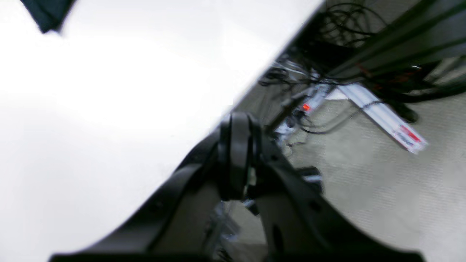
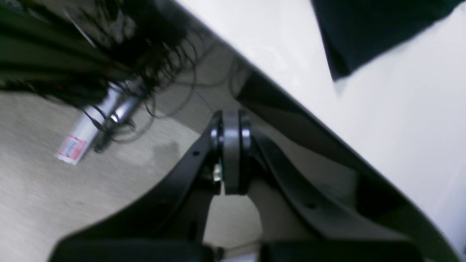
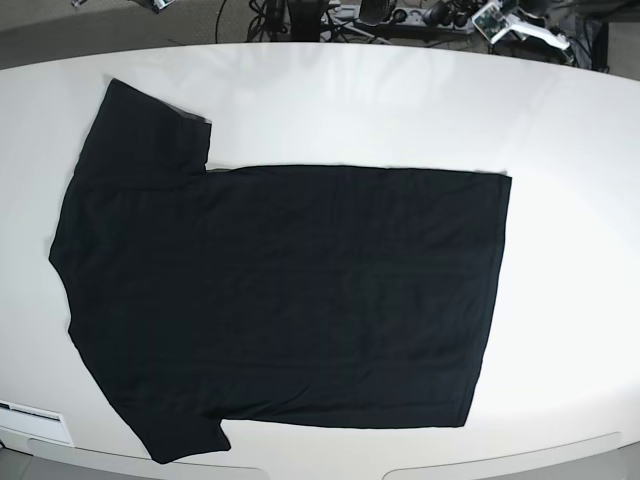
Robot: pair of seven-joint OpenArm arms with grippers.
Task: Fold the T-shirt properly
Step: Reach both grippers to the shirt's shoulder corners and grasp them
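Both tools are closed on nothing: the left tool point(image 1: 236, 156) hangs with its black fingers pressed together over the edge of the white oval surface point(image 1: 109, 109), and the right tool point(image 2: 231, 153) is likewise pinched shut just off the surface's rim, above the grey carpeted floor point(image 2: 54, 189). Neither tool touches the cloth. Beyond them, the large black short-sleeved T-shirt point(image 3: 290, 290) lies spread flat across the middle of the surface, plain side up, its body running sideways in the base view with the straight hem toward that view's right and the two sleeves toward its left. One dark corner of it shows at the top of each wrist view, well apart from the fingers. Farther off, past the surface's far edge, a tangle of black cables point(image 3: 300, 15) and equipment sits on the floor.
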